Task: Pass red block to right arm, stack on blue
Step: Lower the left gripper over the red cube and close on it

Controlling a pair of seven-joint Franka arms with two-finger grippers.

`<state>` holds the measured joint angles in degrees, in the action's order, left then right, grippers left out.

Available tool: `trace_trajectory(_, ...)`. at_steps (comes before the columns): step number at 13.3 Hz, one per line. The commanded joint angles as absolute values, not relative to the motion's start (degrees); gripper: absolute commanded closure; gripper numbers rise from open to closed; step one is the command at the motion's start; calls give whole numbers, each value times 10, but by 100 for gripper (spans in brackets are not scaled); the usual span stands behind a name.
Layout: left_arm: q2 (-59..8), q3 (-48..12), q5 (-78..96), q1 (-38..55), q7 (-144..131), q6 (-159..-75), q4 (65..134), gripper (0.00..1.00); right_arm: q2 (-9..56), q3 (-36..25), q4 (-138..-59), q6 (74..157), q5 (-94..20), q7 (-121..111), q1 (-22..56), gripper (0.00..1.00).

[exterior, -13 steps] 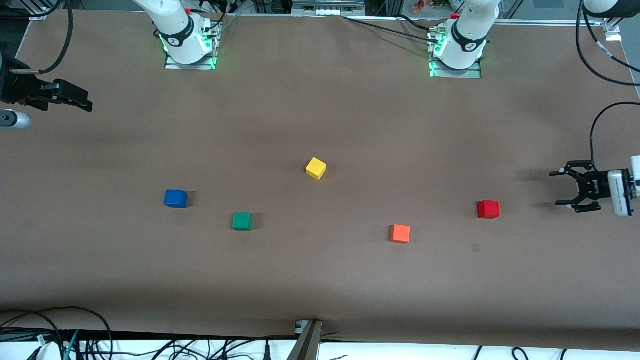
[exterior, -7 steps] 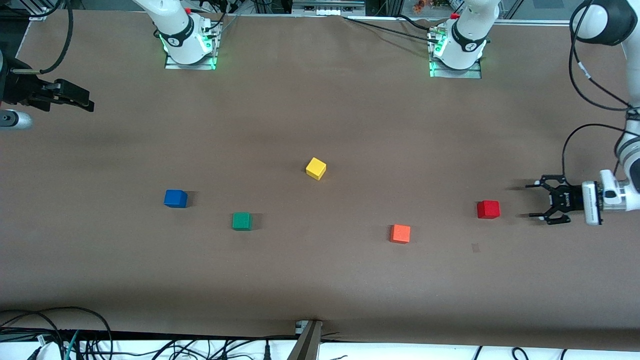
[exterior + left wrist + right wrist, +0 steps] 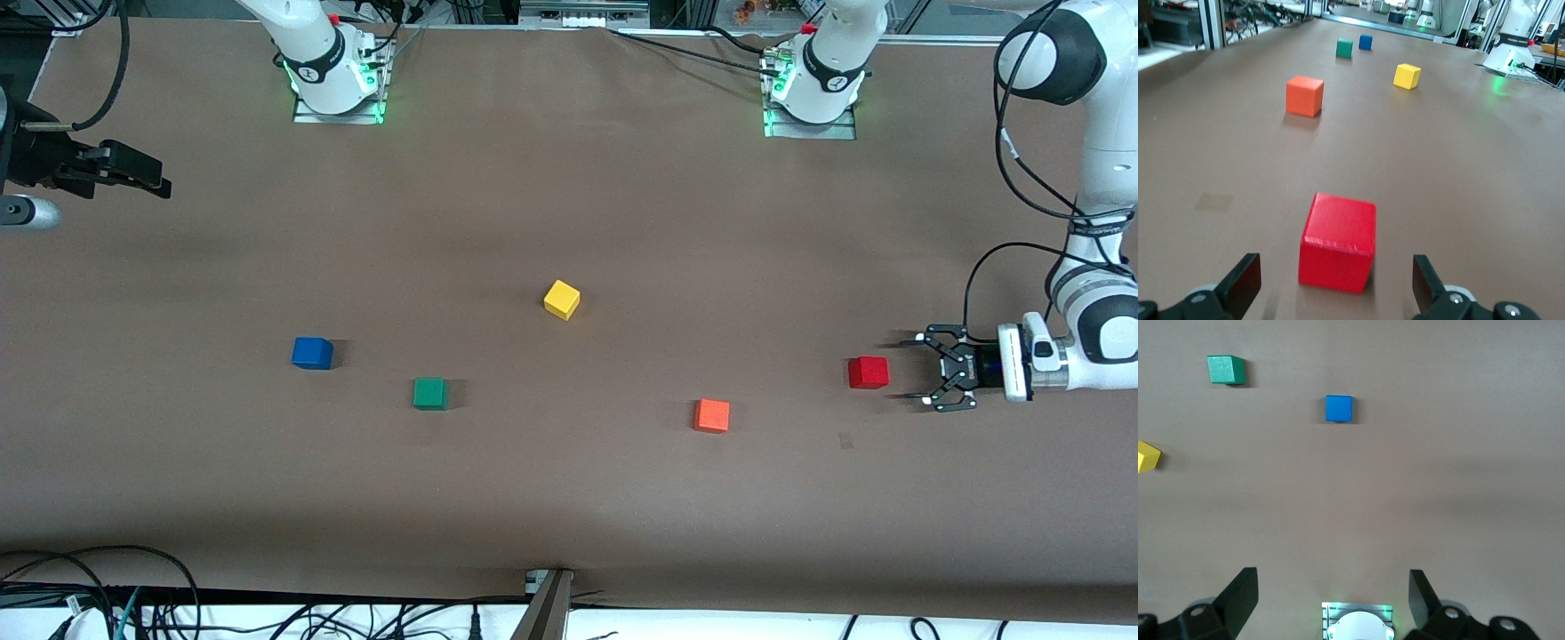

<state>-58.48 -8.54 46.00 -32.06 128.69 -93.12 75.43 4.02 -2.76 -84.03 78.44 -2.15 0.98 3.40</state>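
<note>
The red block (image 3: 868, 372) lies on the brown table toward the left arm's end. My left gripper (image 3: 926, 368) is low over the table right beside it, open and pointing at it. In the left wrist view the red block (image 3: 1338, 241) sits just ahead of the wide gap of the left gripper (image 3: 1336, 300), and neither fingertip touches it. The blue block (image 3: 312, 353) rests toward the right arm's end and shows as the blue block (image 3: 1339, 408) in the right wrist view. My right gripper (image 3: 147, 178) hangs open and empty, high over that end of the table; the right gripper (image 3: 1331, 597) has wide-spread fingers.
An orange cube (image 3: 712, 415) lies nearer the front camera than the red block. A yellow cube (image 3: 562, 300) sits mid-table and a green cube (image 3: 430, 393) lies beside the blue block. The arm bases (image 3: 336, 80) (image 3: 811, 89) stand along the back edge.
My left gripper has slid in from the left arm's end of the table toward the red block, still open. The right gripper has barely moved.
</note>
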Motion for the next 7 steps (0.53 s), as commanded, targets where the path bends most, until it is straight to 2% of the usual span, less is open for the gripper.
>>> trace_trajectory(1, -608, -82, 483, -312, 1328, -920, 734, 0, 49, -28, -830, 781, -33, 10, 34, 0)
trace_trajectory(3, -613, -83, 493, -311, 1349, -920, 735, 0, 75, -26, -830, 776, -36, 9, 38, 0)
trace_trajectory(7, -622, -83, 495, -308, 1356, -920, 737, 0, 78, -27, -830, 779, -37, 11, 61, 0)
